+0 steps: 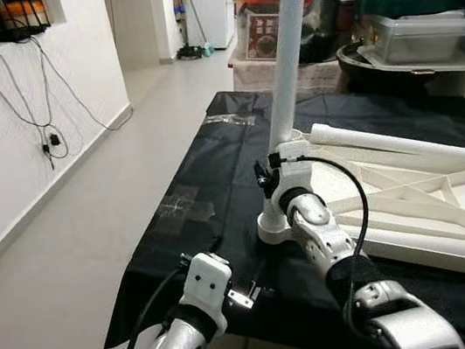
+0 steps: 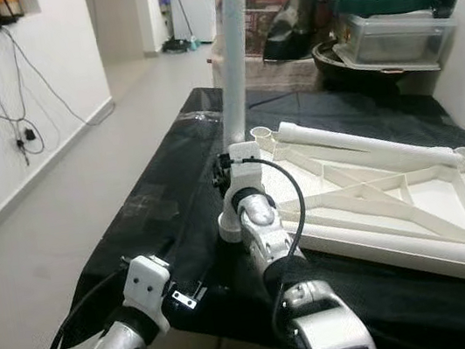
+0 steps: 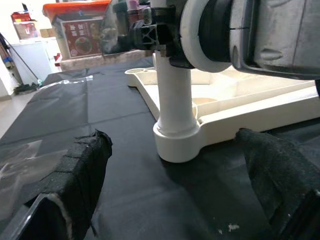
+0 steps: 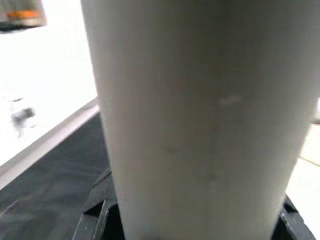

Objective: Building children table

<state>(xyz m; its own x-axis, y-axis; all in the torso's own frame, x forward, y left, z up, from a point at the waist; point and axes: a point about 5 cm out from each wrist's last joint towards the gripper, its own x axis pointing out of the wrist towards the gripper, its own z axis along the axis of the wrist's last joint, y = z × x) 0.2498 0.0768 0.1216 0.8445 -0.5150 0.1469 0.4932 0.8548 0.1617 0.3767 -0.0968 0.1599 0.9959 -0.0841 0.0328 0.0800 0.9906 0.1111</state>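
White table leg (image 1: 288,64) stands upright at center of the left eye frame, long axis vertical, lower end seated in the round corner socket (image 3: 176,142) of the upside-down white tabletop (image 1: 449,202). The tabletop lies flat on the black-covered bench (image 1: 193,207), filling the right half of the frame. A second leg (image 1: 405,145) lies flat along the tabletop's far edge, long axis running toward the right of the frame.

Right end effector (image 1: 278,172) sits at the standing leg's lower part, just above the socket, fingers closed around the leg; the right wrist view has the leg pressed right up between the black fingers. Right arm is already on the part.

Left end effector (image 1: 238,293) is at lower center-left, low over the bench's near edge, below and left of the socket, apart from it. Its padded fingers (image 3: 82,172) are spread, nothing between them; the left wrist view looks straight at the socket base.

Judgement: the leg-seating step is in hand. The next move turns on pushing or twisting down along the vertical axis, keeping the leg plumb to the socket. A tilted leg could bind.
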